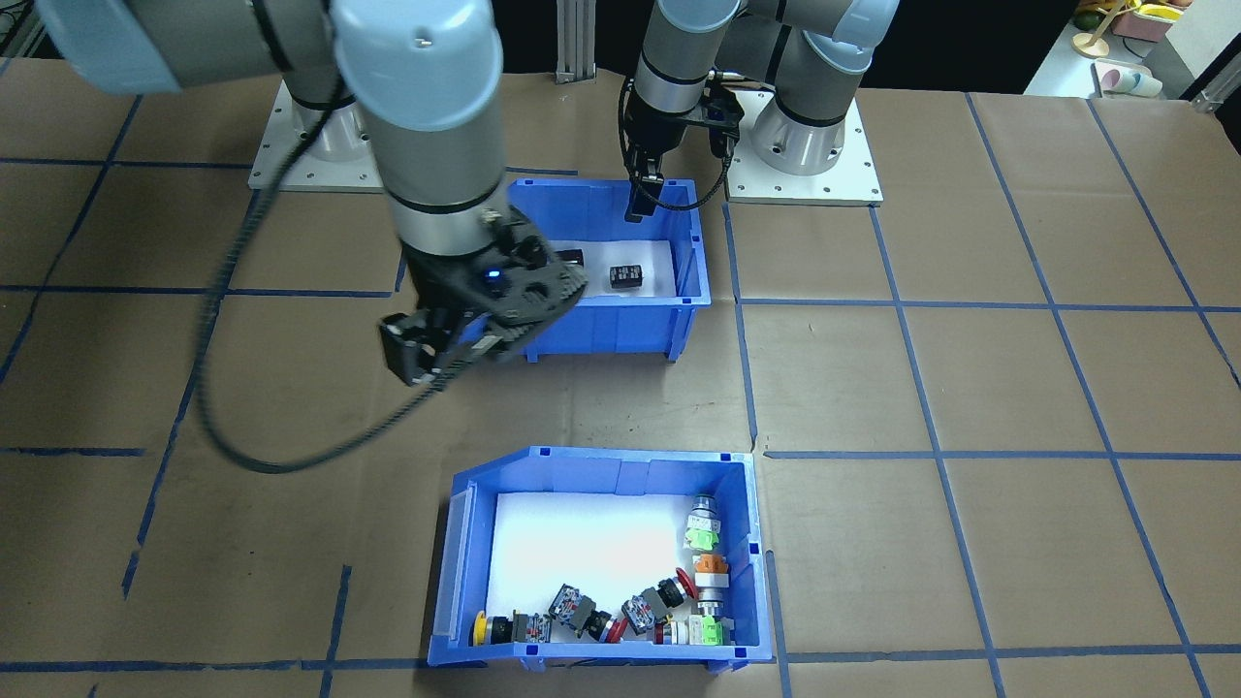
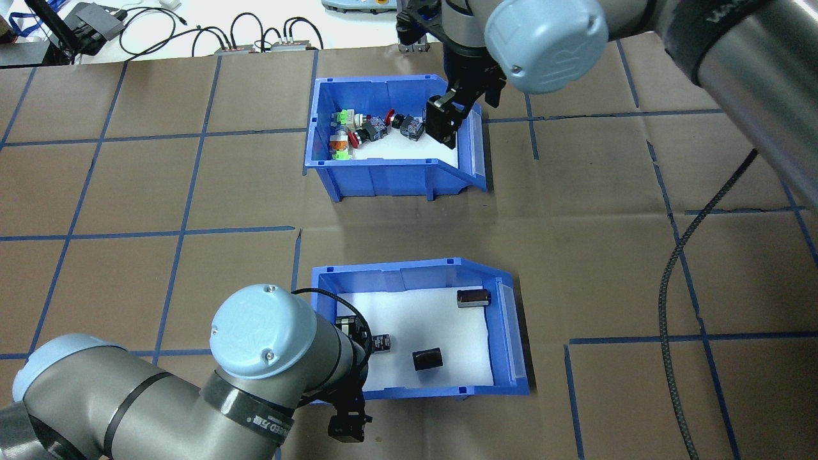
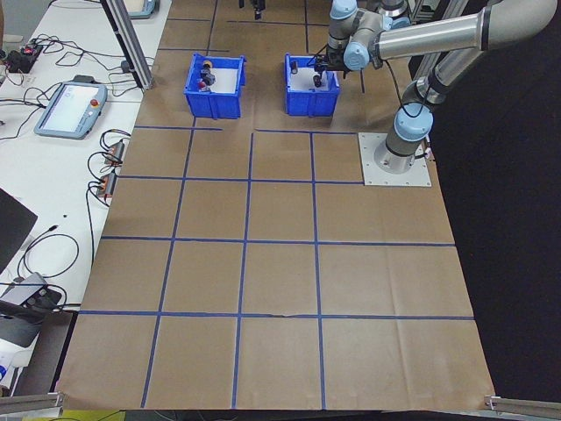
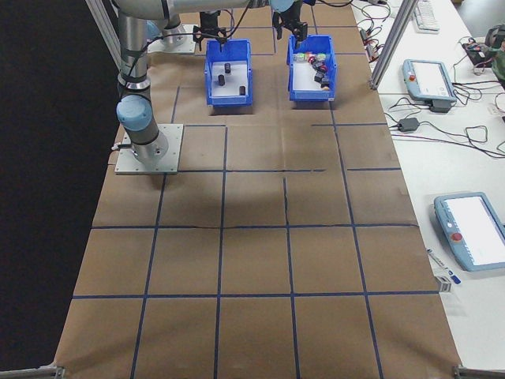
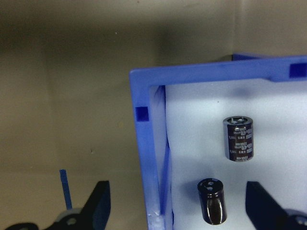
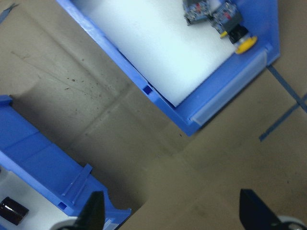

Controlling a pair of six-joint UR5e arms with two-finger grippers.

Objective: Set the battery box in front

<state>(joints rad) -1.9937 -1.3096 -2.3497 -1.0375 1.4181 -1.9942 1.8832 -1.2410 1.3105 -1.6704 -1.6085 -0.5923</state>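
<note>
Spread jaws of left gripper straddle battery box wall; right gripper hangs spread over bare table.

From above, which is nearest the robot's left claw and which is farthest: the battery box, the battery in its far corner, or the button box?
1. Battery box: the left claw is right at its near edge.
2. Corner battery: in that box's far right corner.
3. Button box: across the table, farthest.

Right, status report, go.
Left gripper open, straddling battery box wall. Right gripper open, empty, aloft. Box on table, not gripped. Switch bin sits beyond it.
</note>
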